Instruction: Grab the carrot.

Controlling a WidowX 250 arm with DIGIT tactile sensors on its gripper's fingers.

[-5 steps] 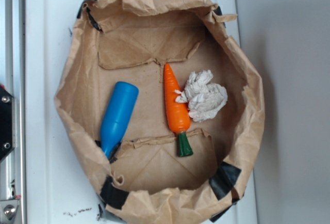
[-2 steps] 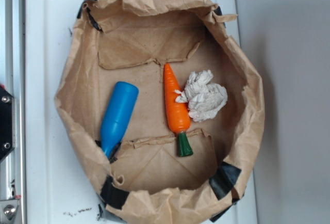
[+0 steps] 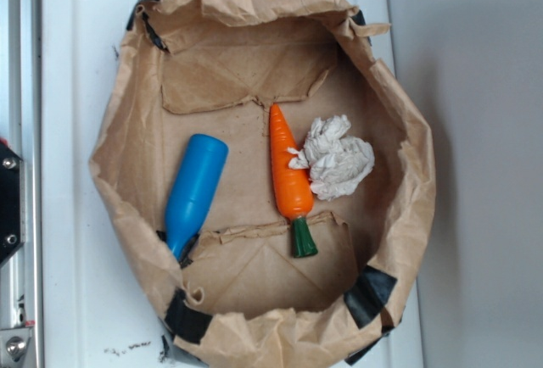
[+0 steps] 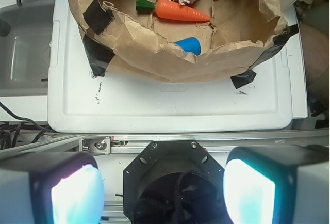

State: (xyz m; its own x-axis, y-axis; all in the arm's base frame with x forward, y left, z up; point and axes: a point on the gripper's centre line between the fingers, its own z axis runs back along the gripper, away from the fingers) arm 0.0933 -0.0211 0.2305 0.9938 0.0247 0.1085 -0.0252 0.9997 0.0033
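one carrot (image 3: pixel 289 173) whole in bag (image 3: pixel 127 173), bottle (image 4: pixel 187 45) mostly hidden from wrist, fingers (image 4: pixel 72 195) wide, empty

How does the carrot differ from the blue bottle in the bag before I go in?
The carrot is orange, ridged and tapers to a point, with a green stem; the blue bottle is smooth and rounded. The carrot touches the crumpled paper; the bottle lies apart, its narrow end against the bag wall. Both lie flat, similar in length.

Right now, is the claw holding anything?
No. The claw is open and empty; the carrot lies untouched in the paper bag.
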